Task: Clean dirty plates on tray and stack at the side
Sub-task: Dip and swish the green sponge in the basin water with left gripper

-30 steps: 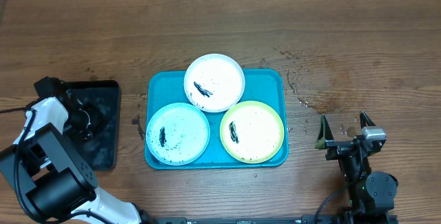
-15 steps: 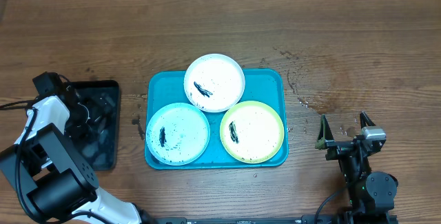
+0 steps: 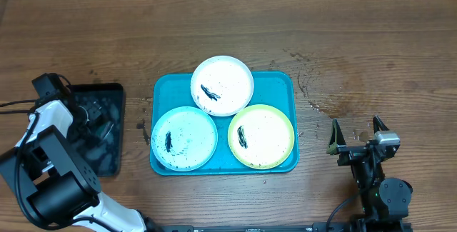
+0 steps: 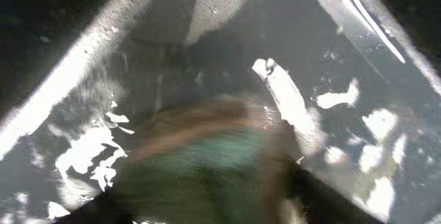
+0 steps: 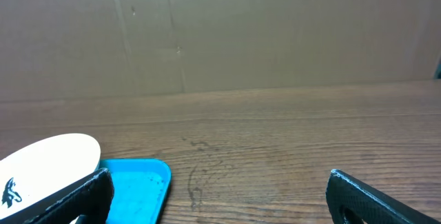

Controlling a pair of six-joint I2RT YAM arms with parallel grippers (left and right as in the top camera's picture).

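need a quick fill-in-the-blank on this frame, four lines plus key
1. The blue tray holds ___ plates.
2. The white plate lies ___ from the arms than the other two.
3. The black tray lies to the blue tray's ___.
4. The right gripper is ___ and holds nothing.
Missing words: three; farther; left; open.

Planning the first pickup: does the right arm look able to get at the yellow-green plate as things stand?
Probably yes. The right end effector stands open just right of the tray, and nothing stands between it and the yellow-green plate, the plate nearest it.
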